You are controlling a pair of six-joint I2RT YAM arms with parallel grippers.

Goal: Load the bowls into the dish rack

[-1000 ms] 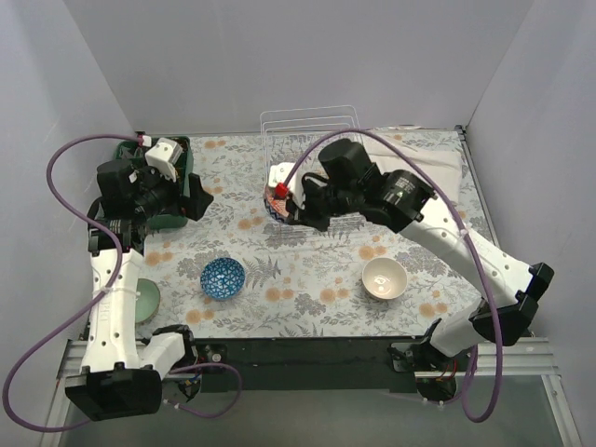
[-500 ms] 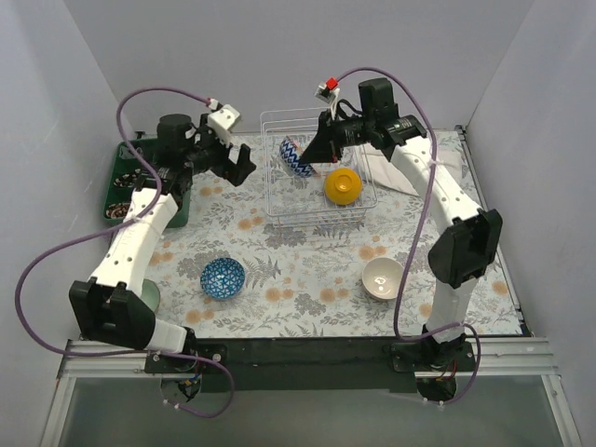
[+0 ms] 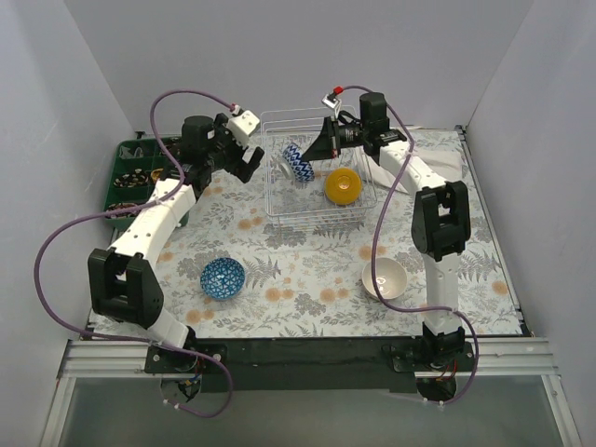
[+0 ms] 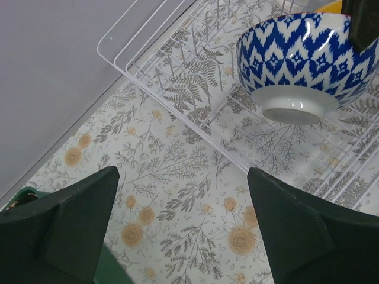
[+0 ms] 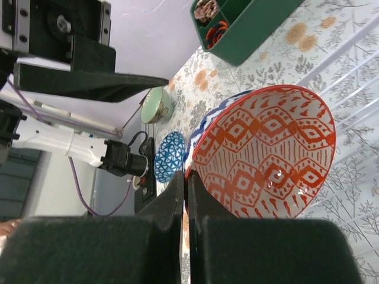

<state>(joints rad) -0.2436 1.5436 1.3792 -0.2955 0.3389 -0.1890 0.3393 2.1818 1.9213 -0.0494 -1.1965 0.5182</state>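
My right gripper (image 3: pixel 315 149) is shut on the rim of a bowl (image 3: pixel 298 162) and holds it tilted on its side above the left part of the white wire dish rack (image 3: pixel 312 119). The bowl is red-patterned inside (image 5: pixel 266 154) and blue zigzag outside (image 4: pixel 302 59); the closed fingertips (image 5: pixel 180 183) pinch its edge. An orange-yellow bowl (image 3: pixel 342 184) lies in the rack. My left gripper (image 3: pixel 244 168) is open and empty (image 4: pixel 183 236) above the tablecloth just left of the rack (image 4: pixel 177 71). A blue-patterned bowl (image 3: pixel 223 277) and a white bowl (image 3: pixel 385 277) sit on the table.
A dark green compartment tray (image 3: pixel 130 177) stands at the far left. A white folded cloth (image 3: pixel 414 163) lies right of the rack. A pale green bowl (image 5: pixel 157 105) shows only in the right wrist view, near the left arm's base. Grey walls enclose the table.
My right gripper has carried the bowl from over the rack's front left corner to above its left part. My left gripper has swung from the green tray to the rack's left side.
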